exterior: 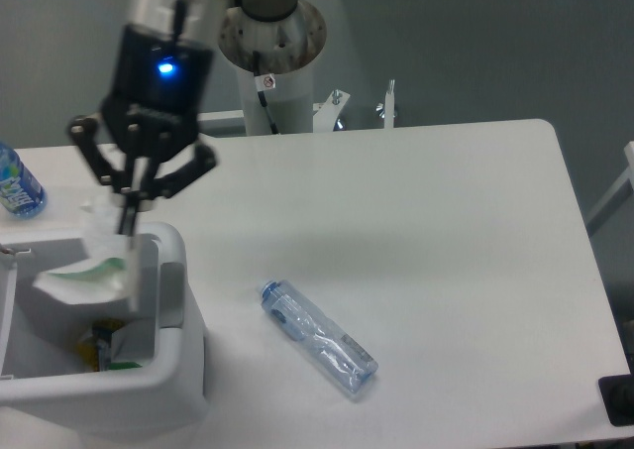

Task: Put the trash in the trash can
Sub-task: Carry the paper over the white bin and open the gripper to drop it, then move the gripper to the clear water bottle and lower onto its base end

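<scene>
My gripper (127, 226) is shut on the small clear plastic packaging piece (91, 266), which hangs over the open top of the white trash can (183, 370) at the table's front left. The can's grey oval latch (170, 291) faces right on its rim. Some wrappers lie at the bottom of the can. The slim clear bluish bottle (319, 337) lies on its side on the table, right of the can and well apart from the gripper.
A bottle with a bright blue label (16, 184) stands at the left edge behind the can. The arm's white base column (269, 67) rises behind the table's far edge. A dark object (616, 399) sits at the front right corner.
</scene>
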Motion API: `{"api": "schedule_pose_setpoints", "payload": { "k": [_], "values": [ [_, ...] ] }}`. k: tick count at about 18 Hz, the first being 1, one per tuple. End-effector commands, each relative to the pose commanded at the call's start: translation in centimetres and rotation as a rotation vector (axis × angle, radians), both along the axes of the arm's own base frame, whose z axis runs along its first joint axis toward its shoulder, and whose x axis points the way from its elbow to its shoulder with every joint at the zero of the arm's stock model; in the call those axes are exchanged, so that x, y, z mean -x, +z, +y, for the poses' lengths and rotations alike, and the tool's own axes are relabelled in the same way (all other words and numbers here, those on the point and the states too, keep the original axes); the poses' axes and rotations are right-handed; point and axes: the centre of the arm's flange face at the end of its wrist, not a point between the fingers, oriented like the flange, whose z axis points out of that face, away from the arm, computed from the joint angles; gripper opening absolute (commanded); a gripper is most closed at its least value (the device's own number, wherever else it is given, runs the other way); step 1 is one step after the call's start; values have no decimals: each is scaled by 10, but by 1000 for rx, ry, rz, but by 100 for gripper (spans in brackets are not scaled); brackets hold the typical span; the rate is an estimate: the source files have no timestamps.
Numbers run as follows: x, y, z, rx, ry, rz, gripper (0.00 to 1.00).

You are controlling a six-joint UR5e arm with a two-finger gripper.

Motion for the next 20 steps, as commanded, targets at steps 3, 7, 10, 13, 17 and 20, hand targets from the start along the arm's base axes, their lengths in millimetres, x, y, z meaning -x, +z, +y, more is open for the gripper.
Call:
{"api": "schedule_pose_setpoints", "payload": {
  "k": [3, 7, 10, 13, 17, 20],
  "values": [
    [1, -7, -1, 18, 9, -7, 100],
    [42, -24, -13, 63, 104, 2, 100],
    [94, -51, -30, 104, 201, -37, 100],
    [147, -88, -38, 158, 277, -75, 100],
    [212, -149, -47, 264, 379, -94, 100],
    [243, -201, -46, 359, 423, -94, 100]
  ]
}}
